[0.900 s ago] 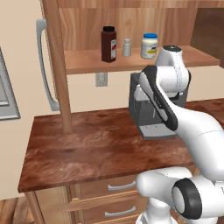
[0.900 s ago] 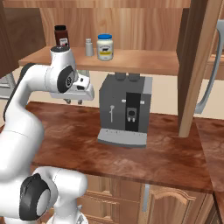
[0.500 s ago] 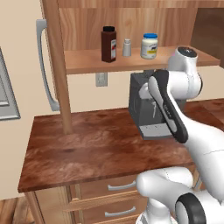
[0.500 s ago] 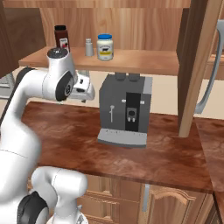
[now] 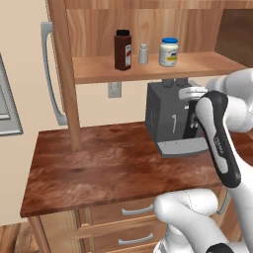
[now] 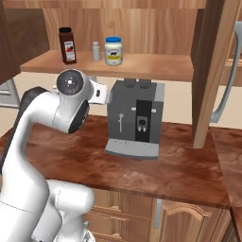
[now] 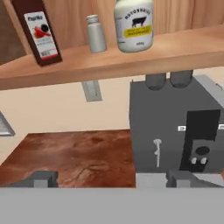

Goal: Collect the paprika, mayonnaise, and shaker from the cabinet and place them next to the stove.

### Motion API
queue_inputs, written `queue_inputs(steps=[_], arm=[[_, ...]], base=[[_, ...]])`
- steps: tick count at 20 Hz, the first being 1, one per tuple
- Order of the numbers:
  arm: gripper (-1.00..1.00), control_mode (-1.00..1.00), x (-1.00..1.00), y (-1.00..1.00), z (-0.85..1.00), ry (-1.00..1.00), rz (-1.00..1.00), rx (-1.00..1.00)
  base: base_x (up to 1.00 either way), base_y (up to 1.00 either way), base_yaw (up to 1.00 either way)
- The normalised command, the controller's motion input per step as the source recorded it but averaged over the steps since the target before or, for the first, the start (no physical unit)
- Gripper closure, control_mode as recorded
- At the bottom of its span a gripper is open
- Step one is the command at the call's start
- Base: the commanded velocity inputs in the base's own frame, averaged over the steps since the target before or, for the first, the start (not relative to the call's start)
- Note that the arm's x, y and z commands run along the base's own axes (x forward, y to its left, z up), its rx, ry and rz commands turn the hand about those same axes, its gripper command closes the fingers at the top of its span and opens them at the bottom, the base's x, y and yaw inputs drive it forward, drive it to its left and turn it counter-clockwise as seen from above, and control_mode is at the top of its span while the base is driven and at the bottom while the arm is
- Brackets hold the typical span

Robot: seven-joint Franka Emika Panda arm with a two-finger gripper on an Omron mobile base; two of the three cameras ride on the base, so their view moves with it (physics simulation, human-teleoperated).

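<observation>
On the cabinet point(image 5: 148, 70) shelf stand three things in a row. The dark red-brown paprika point(image 5: 122, 49) point(image 7: 38, 33) is at the left, the small grey shaker point(image 5: 143, 53) point(image 7: 96, 33) in the middle, and the blue-lidded mayonnaise point(image 5: 168, 52) point(image 7: 134, 26) at the right. My gripper point(image 7: 111, 179) hangs open below the shelf, facing them, with nothing between its fingertips point(image 7: 43, 178). It sits level with the top of the coffee machine, well short of the shelf. The stove is out of view.
A grey coffee machine point(image 5: 170, 123) point(image 6: 134, 118) stands on the brown counter point(image 5: 108, 168) directly under the shelf, close by my hand. A wooden post point(image 5: 64, 74) rises at the left, another post point(image 6: 210, 71) at the right. A wall socket point(image 7: 92, 90) sits below the shelf.
The jaws have gone from shut to wide open. The elbow has swung outward and the hand has dropped slightly, beside the coffee machine's top. The three things on the shelf have not moved.
</observation>
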Motion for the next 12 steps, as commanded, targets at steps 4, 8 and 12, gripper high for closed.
queue_inputs(steps=[4,8,12], arm=[[-1.00,-1.00,0.02,-0.30,0.89,-0.29,-0.08,0.03],[-1.00,-1.00,0.09,-0.19,0.77,-0.22,-0.14,0.00],[-1.00,-1.00,0.09,-0.15,0.46,-0.09,-0.15,0.00]], base=[[0.00,0.00,0.00],[0.00,0.00,0.00],[0.00,0.00,0.00]])
